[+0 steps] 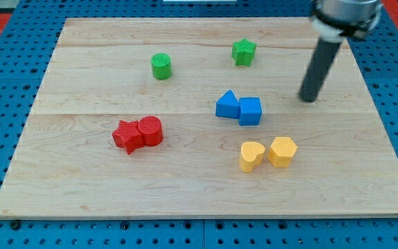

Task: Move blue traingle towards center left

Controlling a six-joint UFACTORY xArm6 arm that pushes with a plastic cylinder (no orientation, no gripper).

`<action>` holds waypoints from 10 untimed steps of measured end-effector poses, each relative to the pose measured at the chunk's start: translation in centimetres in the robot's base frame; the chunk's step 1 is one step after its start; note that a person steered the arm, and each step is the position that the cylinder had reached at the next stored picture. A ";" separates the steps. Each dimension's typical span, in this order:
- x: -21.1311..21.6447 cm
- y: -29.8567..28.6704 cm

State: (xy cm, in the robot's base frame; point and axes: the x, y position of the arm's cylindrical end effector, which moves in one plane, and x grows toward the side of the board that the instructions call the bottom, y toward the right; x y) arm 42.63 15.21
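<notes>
The blue triangle (227,105) lies a little right of the board's middle, touching a blue cube (250,111) on its right side. My tip (310,99) is at the end of the dark rod that comes down from the view's top right. It rests on the board to the right of the blue cube, with a clear gap between them, and touches no block.
A green cylinder (161,66) and a green star (244,52) sit toward the view's top. A red star (126,136) and a red cylinder (150,131) touch at the centre left. A yellow heart (251,155) and a yellow hexagon (282,151) lie below the blue pair. The wooden board (61,187) ends at a blue surround.
</notes>
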 end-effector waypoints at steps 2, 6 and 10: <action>1.5 -19.0; 0.3 -24.1; -1.4 -34.0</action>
State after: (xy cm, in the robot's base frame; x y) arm 41.19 -18.82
